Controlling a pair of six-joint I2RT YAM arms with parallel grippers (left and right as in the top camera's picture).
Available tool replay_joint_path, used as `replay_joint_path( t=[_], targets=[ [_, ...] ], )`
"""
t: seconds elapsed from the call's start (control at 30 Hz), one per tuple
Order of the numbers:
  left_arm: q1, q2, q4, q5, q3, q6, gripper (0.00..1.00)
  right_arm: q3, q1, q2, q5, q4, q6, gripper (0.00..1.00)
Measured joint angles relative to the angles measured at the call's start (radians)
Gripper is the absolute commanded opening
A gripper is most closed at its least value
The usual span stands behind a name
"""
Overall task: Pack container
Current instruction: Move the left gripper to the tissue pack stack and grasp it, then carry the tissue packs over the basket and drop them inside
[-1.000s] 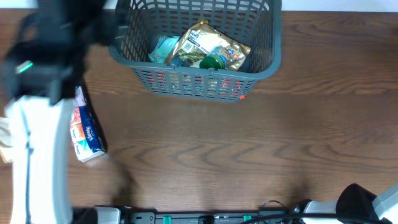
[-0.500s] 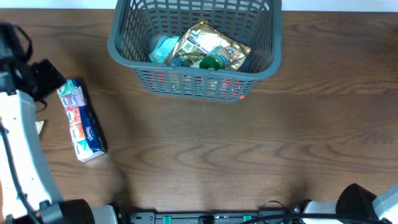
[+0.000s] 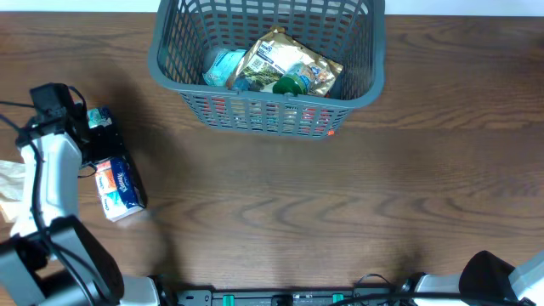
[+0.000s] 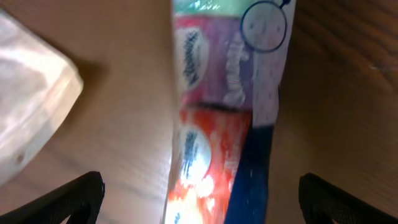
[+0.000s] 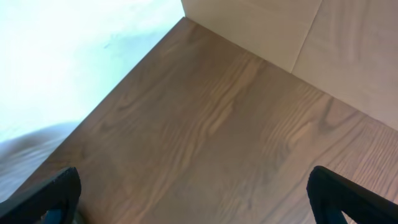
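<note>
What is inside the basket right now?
A tan foil bag lies on top, a teal packet beside it. Something green is visible by the bag; red shows through the basket wall.

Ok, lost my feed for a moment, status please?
Left fingers open, either side of tissue pack on table. Right fingers open, over table. Container holds packets. Nothing blocking between.

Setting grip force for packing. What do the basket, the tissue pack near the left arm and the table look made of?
Basket: moulded plastic by the look, matte grey, with slotted lattice walls and a thick rim.
Tissue pack: probably thin printed plastic film over soft packets. The wrist view is too blurred to be sure.
Table: dark brown wood or wood-look laminate. Grain shows, but I cannot tell which.
</note>
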State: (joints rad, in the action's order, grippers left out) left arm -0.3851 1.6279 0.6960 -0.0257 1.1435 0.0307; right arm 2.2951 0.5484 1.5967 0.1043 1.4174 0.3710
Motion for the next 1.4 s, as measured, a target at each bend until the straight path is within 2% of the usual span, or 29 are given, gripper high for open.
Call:
replay_joint_path(
  t=[0.3, 0.53, 0.7, 0.8, 0.83, 0.9, 0.93, 1.13, 1.4],
  targets=[
    [0.000, 0.174, -0.097, 0.035, -0.001, 0.098, 0.99, 0.000, 0.000, 0.000, 0.000, 0.000, 0.000, 0.99],
    [0.000, 0.267, -0.116, 0.064, 0.000, 0.109, 0.98, 0.000, 0.000, 0.000, 0.000, 0.005, -0.001, 0.99],
    [0.000, 0.268, -0.093, 0.080, 0.001, 0.105, 0.50, 0.000, 0.000, 0.000, 0.000, 0.015, -0.016, 0.99],
    [0.000, 0.266, -0.053, 0.092, 0.007, 0.101, 0.42, 0.000, 0.000, 0.000, 0.000, 0.016, -0.020, 0.99],
    [0.000, 0.263, -0.034, 0.097, 0.011, 0.095, 0.35, 0.000, 0.000, 0.000, 0.000, 0.016, -0.020, 0.99],
    [0.000, 0.252, 0.004, 0.105, 0.017, 0.068, 0.10, 0.000, 0.000, 0.000, 0.000, 0.016, -0.023, 0.99],
    [0.000, 0.241, 0.030, 0.114, 0.022, 0.056, 0.06, 0.000, 0.000, 0.000, 0.000, 0.016, -0.023, 0.99],
    [0.003, 0.080, 0.183, 0.177, 0.129, 0.029, 0.06, 0.000, 0.000, 0.000, -0.001, 0.016, -0.031, 0.99],
    [0.105, -0.170, 0.270, 0.195, 0.487, 0.017, 0.05, 0.000, 0.000, 0.000, -0.003, 0.016, -0.040, 0.99]
  ],
)
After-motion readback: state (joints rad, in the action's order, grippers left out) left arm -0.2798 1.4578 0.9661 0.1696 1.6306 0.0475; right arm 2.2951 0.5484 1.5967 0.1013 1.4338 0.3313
